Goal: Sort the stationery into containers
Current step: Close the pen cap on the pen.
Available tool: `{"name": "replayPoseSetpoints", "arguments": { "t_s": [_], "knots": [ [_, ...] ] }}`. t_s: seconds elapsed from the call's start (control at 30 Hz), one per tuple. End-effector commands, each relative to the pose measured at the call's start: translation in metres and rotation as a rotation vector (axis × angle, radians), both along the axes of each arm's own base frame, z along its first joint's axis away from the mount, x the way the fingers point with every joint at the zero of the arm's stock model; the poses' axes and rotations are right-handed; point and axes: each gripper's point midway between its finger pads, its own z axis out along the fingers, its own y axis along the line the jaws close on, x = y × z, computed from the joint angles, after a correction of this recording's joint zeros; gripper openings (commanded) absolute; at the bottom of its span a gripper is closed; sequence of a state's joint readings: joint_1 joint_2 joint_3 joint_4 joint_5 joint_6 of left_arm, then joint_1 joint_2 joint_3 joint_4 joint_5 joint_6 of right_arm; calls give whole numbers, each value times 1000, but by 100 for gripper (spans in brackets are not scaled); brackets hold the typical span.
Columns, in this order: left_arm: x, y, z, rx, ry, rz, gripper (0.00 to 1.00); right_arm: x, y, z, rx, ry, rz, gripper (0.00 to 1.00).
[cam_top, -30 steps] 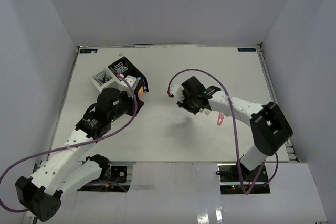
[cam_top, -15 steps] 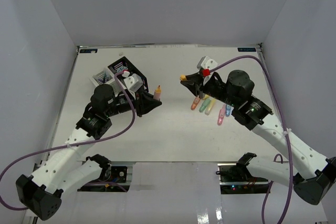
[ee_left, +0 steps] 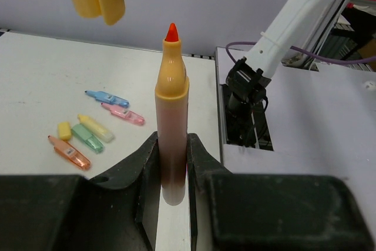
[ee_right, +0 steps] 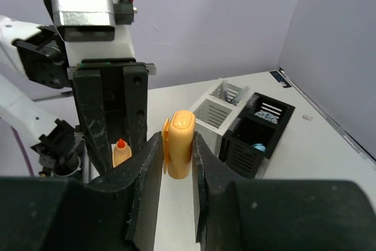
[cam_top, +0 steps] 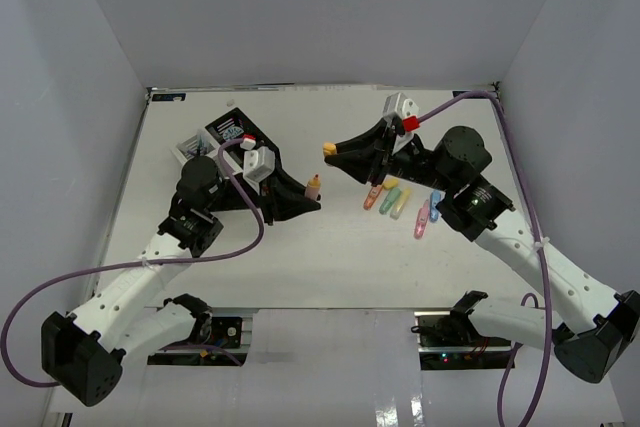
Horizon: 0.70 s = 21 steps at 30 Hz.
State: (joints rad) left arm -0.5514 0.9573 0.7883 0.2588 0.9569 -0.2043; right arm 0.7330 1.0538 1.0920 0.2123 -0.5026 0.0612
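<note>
Robotics lab, test cell: white worktop (cam_top: 300, 267) boxed in by plain grey walls (cam_top: 320, 17) beyond left claw (cam_top: 305, 197) & right claw (cam_top: 340, 150); purple cables (cam_top: 262, 222) & exposed electronics (cam_top: 440, 332) at arm bases (cam_top: 190, 312), well behind both claws.

A white table (cam_top: 330, 257) sits boxed in by plain pale grey walls (cam_top: 320, 17), evenly lit.

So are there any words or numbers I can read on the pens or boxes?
No text here can be read.
Blue stickers at the table's far corners: too small.
Labels on the loose highlighters: blurred.
Blue-white tub in the black compartment: print too small.
</note>
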Motion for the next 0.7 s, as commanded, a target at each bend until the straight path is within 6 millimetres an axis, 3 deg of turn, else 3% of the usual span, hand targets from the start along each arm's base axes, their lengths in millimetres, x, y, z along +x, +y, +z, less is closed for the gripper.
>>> {"name": "replayPoseSetpoints", "arguments": {
  "t_s": [0.0,0.27,0.67],
  "knots": [
    [-19,6,4,-19,-83,-68,0,-24,-2,49,106,-71,109,8],
    [-21,8,3,-22,-79,-63,0,-49,-1,62,147,-57,247,8],
    [-25,9,4,-37,-77,-67,0,-62,10,44,154,26,395,8]
  ]
}}
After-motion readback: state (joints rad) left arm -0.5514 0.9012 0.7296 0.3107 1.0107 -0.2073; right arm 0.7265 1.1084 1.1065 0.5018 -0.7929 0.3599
